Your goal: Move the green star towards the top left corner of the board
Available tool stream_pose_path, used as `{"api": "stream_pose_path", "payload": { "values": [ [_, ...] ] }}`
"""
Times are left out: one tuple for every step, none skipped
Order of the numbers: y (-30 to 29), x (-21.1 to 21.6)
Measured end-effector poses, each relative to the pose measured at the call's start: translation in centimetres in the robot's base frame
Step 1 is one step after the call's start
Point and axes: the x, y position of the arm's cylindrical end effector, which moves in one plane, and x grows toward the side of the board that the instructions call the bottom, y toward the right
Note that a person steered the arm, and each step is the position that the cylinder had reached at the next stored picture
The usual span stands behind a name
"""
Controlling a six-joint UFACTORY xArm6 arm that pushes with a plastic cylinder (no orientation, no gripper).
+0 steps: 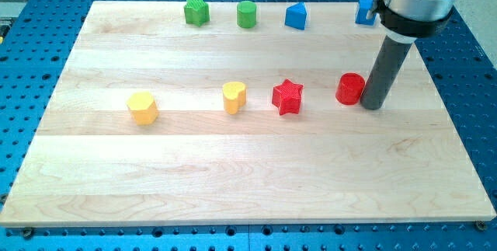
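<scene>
The green star (196, 11) sits near the board's top edge, left of centre. My tip (372, 106) rests on the board at the view's right, just right of the red cylinder (350, 88) and far to the right of the green star. The rod rises from there to the arm at the view's top right.
A green cylinder (247, 15) and a blue block (296, 16) stand right of the green star along the top edge. Another blue block (364, 11) is partly hidden behind the arm. A red star (287, 96), a yellow heart (234, 96) and a yellow hexagon-like block (143, 107) line the middle.
</scene>
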Motion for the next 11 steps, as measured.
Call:
{"api": "stream_pose_path", "payload": {
  "values": [
    [-0.2, 0.0],
    [4.3, -2.3],
    [10.4, -5.1],
    [12.1, -10.6],
    [15.4, -14.4],
    [15.3, -18.2],
    [13.7, -22.7],
    [7.3, -23.8],
    [1.7, -24.7],
    [-3.6, -25.3],
    [-9.8, -25.3]
  ]
}}
